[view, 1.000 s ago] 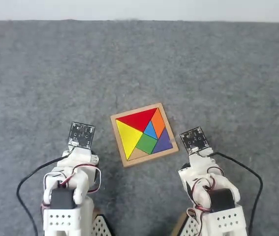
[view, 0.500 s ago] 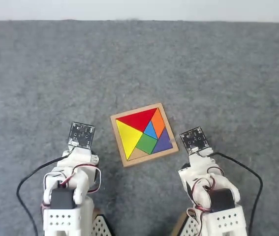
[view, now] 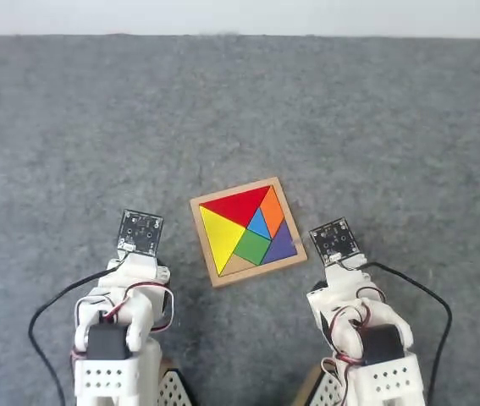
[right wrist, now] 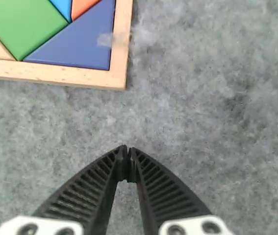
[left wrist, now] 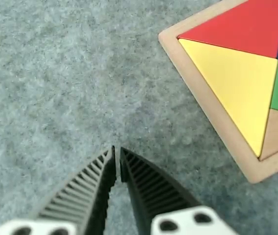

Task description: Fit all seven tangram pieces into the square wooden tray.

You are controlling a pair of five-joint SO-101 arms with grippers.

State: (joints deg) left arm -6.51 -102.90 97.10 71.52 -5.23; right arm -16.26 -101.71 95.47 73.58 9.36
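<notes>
Although it is square and so has no long axis, the wooden tray (view: pixel 205 244) lies turned slightly out of line with the table's edges, its far side rising toward the right. It rests flat on the grey, felt-like table (view: pixel 375 127), between the left arm (view: pixel 125 321) and the right arm (view: pixel 362 326) and just ahead of both.

Inside it, a red triangle (view: pixel 240 207) runs along the far side and a yellow triangle (view: pixel 217 237) along the left side. An orange piece (view: pixel 272 210) sits on the right, a small blue triangle (view: pixel 259 224) is in the middle, a green square (view: pixel 252 247) is nearer the arms, and a purple triangle (view: pixel 280 244) fills the near right corner. A wood-coloured triangle (view: pixel 238 266) lies along the near side; whether it is a piece or tray floor cannot be told.

From above, a dark camera board (view: pixel 141 233) on each wrist covers the fingers. The left gripper (left wrist: pixel 117 152) holds nothing, its ribbed fingers drawn together with only a hairline slit at the tips, over the table near the tray's left rim. The right gripper (right wrist: pixel 127 149) holds nothing either, tips touching, near the tray's near right corner. Both wrist views cut the tray off at the frame edge.

Grey surface stretches widely beyond the tray on the far, left and right sides, ending at a pale strip (view: pixel 240 17) along the far edge.
</notes>
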